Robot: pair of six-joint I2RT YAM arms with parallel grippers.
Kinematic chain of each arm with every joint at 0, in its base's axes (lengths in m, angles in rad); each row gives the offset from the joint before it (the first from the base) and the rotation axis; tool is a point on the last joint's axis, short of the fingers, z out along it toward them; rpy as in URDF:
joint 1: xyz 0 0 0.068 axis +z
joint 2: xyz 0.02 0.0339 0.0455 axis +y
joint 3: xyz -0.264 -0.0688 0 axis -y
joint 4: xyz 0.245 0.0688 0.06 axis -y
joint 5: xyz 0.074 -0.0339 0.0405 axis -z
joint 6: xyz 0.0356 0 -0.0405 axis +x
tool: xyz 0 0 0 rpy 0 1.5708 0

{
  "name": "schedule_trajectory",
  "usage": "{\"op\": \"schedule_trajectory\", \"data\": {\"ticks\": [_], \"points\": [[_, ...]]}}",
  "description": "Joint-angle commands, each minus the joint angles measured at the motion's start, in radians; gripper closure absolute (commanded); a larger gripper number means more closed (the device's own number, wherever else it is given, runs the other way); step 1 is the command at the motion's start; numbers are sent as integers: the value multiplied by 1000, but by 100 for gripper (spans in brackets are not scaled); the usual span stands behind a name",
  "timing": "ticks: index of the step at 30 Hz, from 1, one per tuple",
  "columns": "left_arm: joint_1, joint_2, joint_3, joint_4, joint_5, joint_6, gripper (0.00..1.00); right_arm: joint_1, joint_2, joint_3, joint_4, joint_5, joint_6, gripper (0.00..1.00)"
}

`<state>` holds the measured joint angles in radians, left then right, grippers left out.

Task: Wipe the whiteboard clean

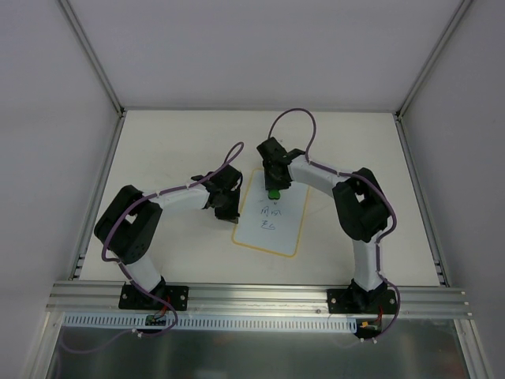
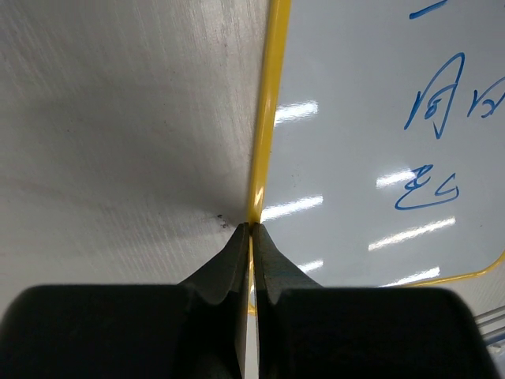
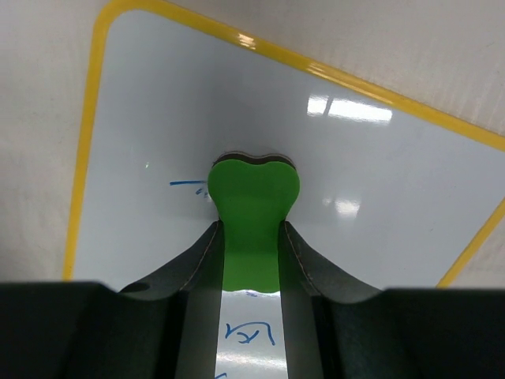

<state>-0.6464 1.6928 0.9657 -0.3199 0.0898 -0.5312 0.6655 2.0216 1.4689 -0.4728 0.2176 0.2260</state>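
The whiteboard (image 1: 272, 225) lay flat in the middle of the tabletop (image 1: 173, 150), between your two arms and a bit tilted. It had a thin yellow rim (image 2: 264, 110) all the way round. There were blue marks (image 2: 434, 103) on its white face - a few scribbles near the middle and a short line higher up.

Your left claw (image 2: 250, 233) was at the left edge of the whiteboard. Its two fingers were pressed together on the yellow rim, pinching the edge of the board. From the top view, that claw (image 1: 233, 215) sat low, right beside the board's left side.

Your right claw (image 3: 252, 237) was over the far part of the whiteboard. It pinched a green eraser (image 3: 253, 197) between its fingers, and the rounded end of the eraser stuck out past the fingertips. That end pointed down at the white face, just beside the short blue line - you could not tell from the pictures if it pushed on the board. From above, the green eraser (image 1: 274, 193) showed as a small green spot under the right claw (image 1: 274, 188), near the board's top edge.
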Motion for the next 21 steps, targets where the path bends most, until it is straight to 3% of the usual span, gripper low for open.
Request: {"op": "schedule_trajectory", "data": {"ticks": [1, 7, 21], "points": [[-10, 5, -18, -73, -82, 16, 100, 40, 43, 47, -38, -81, -109, 99], [-10, 4, -15, -73, -84, 16, 100, 68, 63, 62, -39, -153, -191, 99], [-10, 2, -10, -71, -111, -1, 100, 82, 51, 54, -144, -207, -202, 98]]}}
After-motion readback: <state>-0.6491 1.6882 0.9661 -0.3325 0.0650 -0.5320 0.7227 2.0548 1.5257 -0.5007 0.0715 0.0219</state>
